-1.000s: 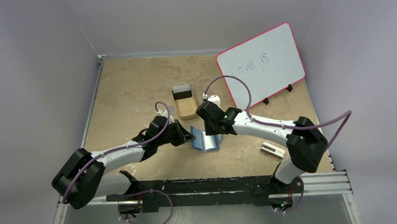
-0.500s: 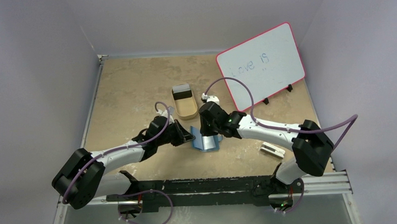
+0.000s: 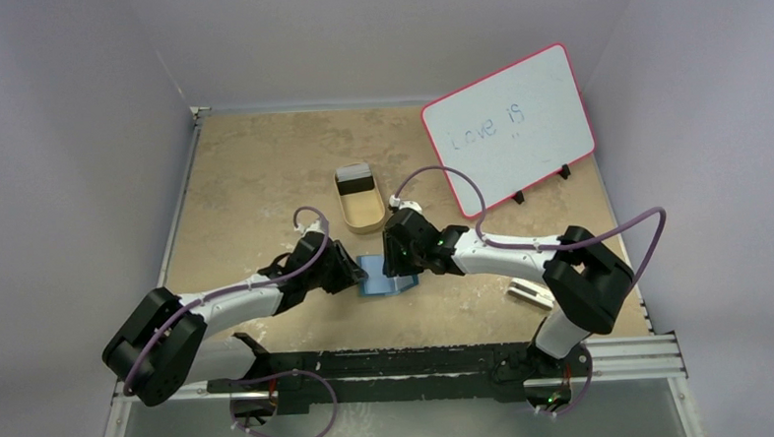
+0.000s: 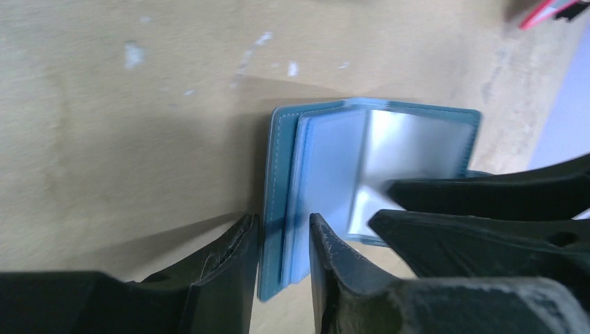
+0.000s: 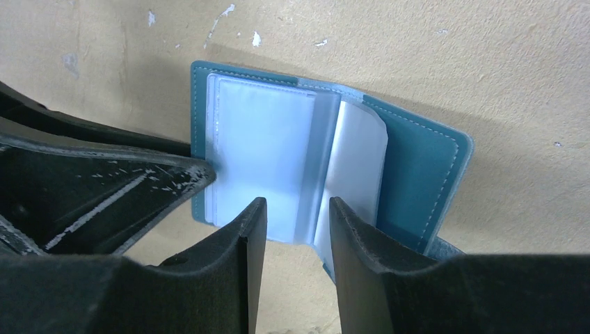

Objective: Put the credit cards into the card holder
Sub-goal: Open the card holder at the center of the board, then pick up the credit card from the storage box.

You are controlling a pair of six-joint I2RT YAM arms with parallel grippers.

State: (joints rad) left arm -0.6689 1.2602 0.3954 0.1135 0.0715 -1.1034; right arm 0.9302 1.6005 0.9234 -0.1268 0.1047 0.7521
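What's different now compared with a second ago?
The card holder slid slightly left and lies flatter, open on the table. The left tool loosened its pinch on the cover's edge; the right tool moved left with it and opened wider over the clear sleeves. The tan tray, whiteboard and white block stayed put.

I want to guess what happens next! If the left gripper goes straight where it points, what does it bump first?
The card holder: the left gripper straddles its teal cover edge. Beyond that, probably the right gripper, though depth is unclear.
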